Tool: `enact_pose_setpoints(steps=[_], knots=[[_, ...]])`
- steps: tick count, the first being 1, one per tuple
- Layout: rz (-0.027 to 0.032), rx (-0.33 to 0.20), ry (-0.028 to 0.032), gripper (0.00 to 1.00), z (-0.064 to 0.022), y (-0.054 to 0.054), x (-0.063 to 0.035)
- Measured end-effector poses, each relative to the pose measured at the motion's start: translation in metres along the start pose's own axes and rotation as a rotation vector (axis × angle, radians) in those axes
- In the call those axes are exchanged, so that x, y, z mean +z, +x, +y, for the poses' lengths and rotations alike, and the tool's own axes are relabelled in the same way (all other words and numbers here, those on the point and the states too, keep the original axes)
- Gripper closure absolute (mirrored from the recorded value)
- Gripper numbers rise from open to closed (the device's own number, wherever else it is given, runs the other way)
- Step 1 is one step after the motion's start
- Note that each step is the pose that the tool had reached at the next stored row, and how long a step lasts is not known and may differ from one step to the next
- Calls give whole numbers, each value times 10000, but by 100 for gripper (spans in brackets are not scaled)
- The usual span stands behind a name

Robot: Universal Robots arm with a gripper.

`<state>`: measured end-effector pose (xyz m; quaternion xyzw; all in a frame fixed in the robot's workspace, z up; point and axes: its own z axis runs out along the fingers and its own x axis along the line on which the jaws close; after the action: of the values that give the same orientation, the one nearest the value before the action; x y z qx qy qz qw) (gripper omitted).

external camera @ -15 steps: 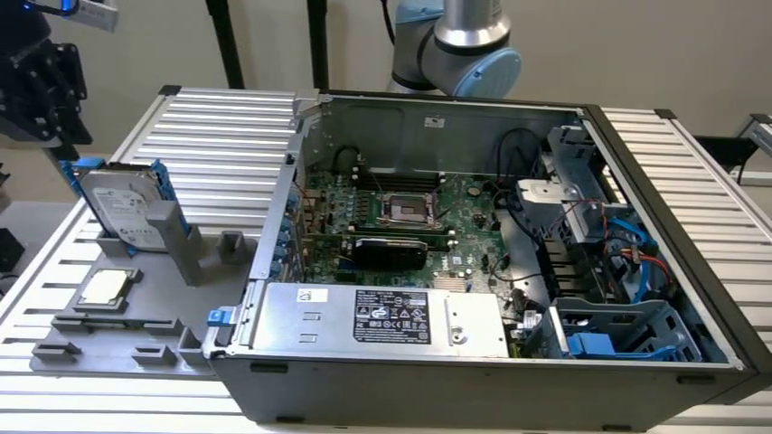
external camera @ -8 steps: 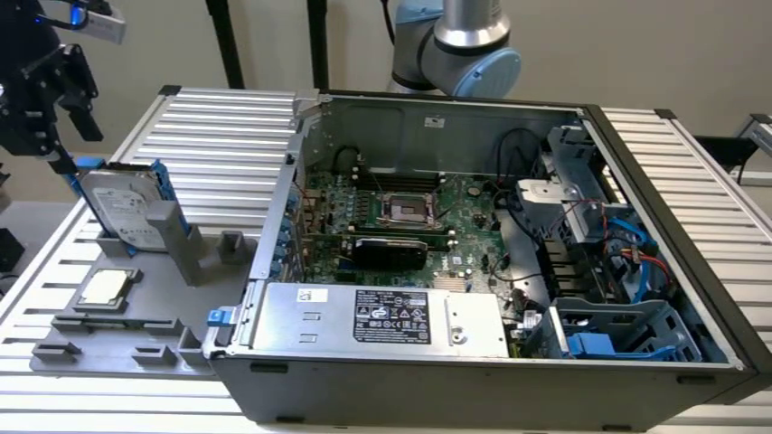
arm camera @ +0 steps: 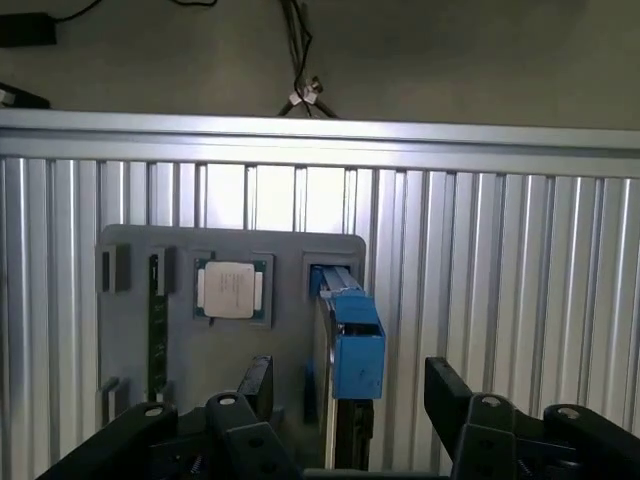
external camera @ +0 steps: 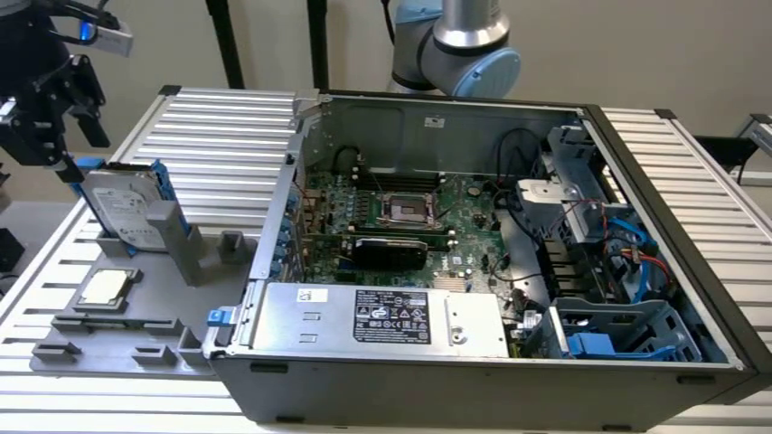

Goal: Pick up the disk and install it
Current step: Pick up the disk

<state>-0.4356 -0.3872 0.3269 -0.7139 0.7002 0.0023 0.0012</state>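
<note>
Hovering wide open and empty, gripper (external camera: 69,149) at 11 o'clock off upright disk (external camera: 121,208); disk's foot hidden in grey tray (external camera: 181,303)

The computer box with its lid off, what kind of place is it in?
Probably a robot lab workbench: an open computer case on a ribbed metal table, a robot arm behind it, and a disk standing in a grey parts tray.

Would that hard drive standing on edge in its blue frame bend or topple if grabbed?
Probably stiff: the disk looks metal-cased. Standing on edge in the grey holder, it might tip if nudged sideways. Its blue carrier looks plastic, possibly slick.
</note>
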Motion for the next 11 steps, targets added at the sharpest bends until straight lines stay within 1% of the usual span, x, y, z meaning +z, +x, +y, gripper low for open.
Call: enact_pose_setpoints(steps=[11], knots=[[0,186,1,29,4,-22,200]])
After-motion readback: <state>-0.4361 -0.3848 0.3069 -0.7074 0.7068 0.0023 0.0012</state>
